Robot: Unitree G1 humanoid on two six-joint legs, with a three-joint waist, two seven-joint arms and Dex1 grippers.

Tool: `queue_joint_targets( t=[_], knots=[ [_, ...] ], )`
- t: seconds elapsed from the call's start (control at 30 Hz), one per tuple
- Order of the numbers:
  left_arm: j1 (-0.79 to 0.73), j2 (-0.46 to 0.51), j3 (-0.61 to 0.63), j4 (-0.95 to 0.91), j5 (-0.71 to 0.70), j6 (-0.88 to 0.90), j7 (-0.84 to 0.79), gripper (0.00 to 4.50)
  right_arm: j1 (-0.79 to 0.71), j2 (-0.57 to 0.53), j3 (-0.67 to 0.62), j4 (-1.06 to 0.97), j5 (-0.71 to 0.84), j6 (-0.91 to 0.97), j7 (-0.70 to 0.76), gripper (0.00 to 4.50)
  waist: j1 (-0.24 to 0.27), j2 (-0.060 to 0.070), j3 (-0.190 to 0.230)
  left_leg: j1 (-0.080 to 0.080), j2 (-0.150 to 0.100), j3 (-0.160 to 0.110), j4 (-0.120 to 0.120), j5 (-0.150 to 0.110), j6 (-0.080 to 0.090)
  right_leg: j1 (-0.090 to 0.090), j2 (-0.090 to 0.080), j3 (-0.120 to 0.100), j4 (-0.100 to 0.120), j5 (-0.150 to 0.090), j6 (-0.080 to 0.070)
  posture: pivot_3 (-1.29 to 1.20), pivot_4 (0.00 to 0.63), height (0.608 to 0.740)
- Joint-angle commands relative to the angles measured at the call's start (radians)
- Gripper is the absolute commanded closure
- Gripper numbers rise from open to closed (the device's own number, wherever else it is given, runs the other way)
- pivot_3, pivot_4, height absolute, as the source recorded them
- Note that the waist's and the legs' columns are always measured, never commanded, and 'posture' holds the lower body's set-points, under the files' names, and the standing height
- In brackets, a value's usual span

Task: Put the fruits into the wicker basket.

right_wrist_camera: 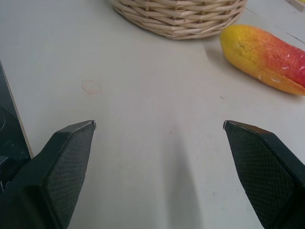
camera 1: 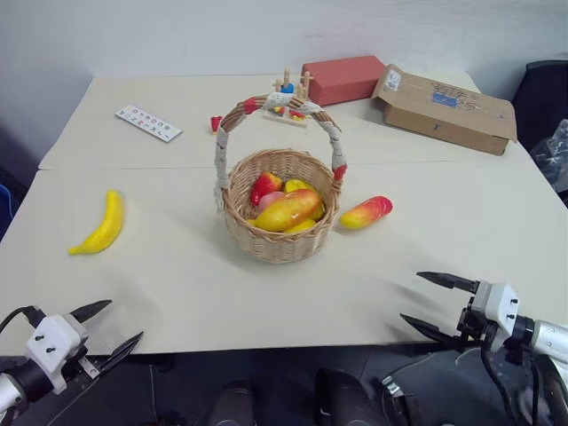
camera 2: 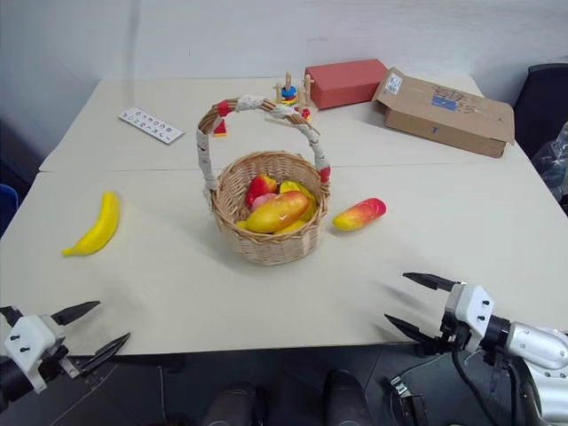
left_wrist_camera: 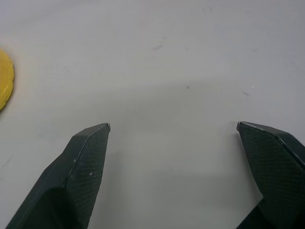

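Note:
The wicker basket point(camera 1: 280, 232) stands at the table's middle with several red-and-yellow fruits point(camera 1: 288, 209) inside. A yellow banana point(camera 1: 100, 225) lies on the table to its left, and its tip point(left_wrist_camera: 5, 86) shows in the left wrist view. A red-to-yellow mango-like fruit point(camera 1: 366, 212) lies just right of the basket, seen close in the right wrist view as fruit point(right_wrist_camera: 267, 58) beside the basket point(right_wrist_camera: 178, 16). My left gripper point(camera 1: 105, 327) hangs open at the near left edge. My right gripper point(camera 1: 428, 302) is open at the near right edge. Both hold nothing.
At the back of the table point(camera 1: 177, 284) sit a red box point(camera 1: 343, 79), a brown cardboard box point(camera 1: 444, 108), a colourful wooden peg toy point(camera 1: 290, 99), a small red block point(camera 1: 216, 122) and a white card point(camera 1: 148, 122). A dark chair point(camera 1: 543, 98) stands at far right.

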Motion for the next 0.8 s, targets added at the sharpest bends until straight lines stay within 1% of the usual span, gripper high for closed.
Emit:
queue_joint_targets(
  t=[0.03,0.13,0.3,0.4,0.47,0.63,0.8],
  knots=[
    [0.021,-0.005,0.021,-0.04,-0.004,0.0,0.017,0.0,-0.004,0.01,-0.006,0.022,0.011,-0.033,0.018,0.02,0.0,0.0,0.0,0.0,0.0,0.001,0.0,0.0,0.0,0.0,0.0,0.0,0.0,0.0,0.0,0.0,0.15,0.74],
    [0.023,-0.017,0.027,-0.071,-0.056,0.053,0.021,0.0,-0.015,0.012,-0.003,0.04,0.011,-0.04,0.027,0.02,0.0,0.0,0.0,0.001,0.0,0.001,0.0,0.0,0.0,0.0,0.0,0.0,0.001,0.0,0.0,0.0,0.15,0.74],
    [0.039,-0.023,0.049,-0.093,-0.074,0.079,0.022,0.0,-0.033,0.016,0.006,0.051,0.012,-0.038,0.035,0.02,-0.002,0.0,0.0,0.001,0.0,0.001,0.0,0.0,0.0,0.0,0.0,0.0,0.002,0.0,0.0,0.0,0.15,0.74],
    [0.064,-0.014,0.062,-0.104,-0.094,0.092,-0.007,0.0,-0.044,0.033,0.01,0.045,0.025,-0.016,0.022,0.02,-0.003,0.0,0.0,0.002,0.0,0.001,0.001,0.0,0.0,0.0,0.001,0.001,0.002,0.0,-0.001,0.0,0.15,0.74],
    [0.062,-0.002,0.084,-0.112,-0.122,0.121,-0.01,0.0,-0.048,0.038,0.02,0.029,0.026,-0.005,0.025,0.02,-0.002,0.0,0.0,0.002,0.0,0.002,0.001,0.0,0.0,0.0,0.001,0.001,0.002,0.001,-0.001,0.0,0.15,0.74],
    [0.046,0.017,0.124,-0.136,-0.155,0.182,0.0,0.0,-0.08,0.059,0.038,-0.045,0.047,0.08,-0.035,0.02,-0.001,0.0,0.0,0.002,0.001,0.0,0.001,0.0,-0.001,0.0,0.001,0.001,0.002,0.001,-0.002,0.0,0.15,0.74],
    [0.055,-0.01,0.158,-0.195,-0.19,0.242,0.039,0.0,-0.071,0.047,0.052,-0.108,0.058,0.143,-0.021,0.02,-0.001,0.0,0.0,0.001,0.001,0.0,0.001,0.0,-0.001,-0.001,0.001,0.001,0.002,0.001,-0.002,0.0,0.15,0.74]
  ],
)
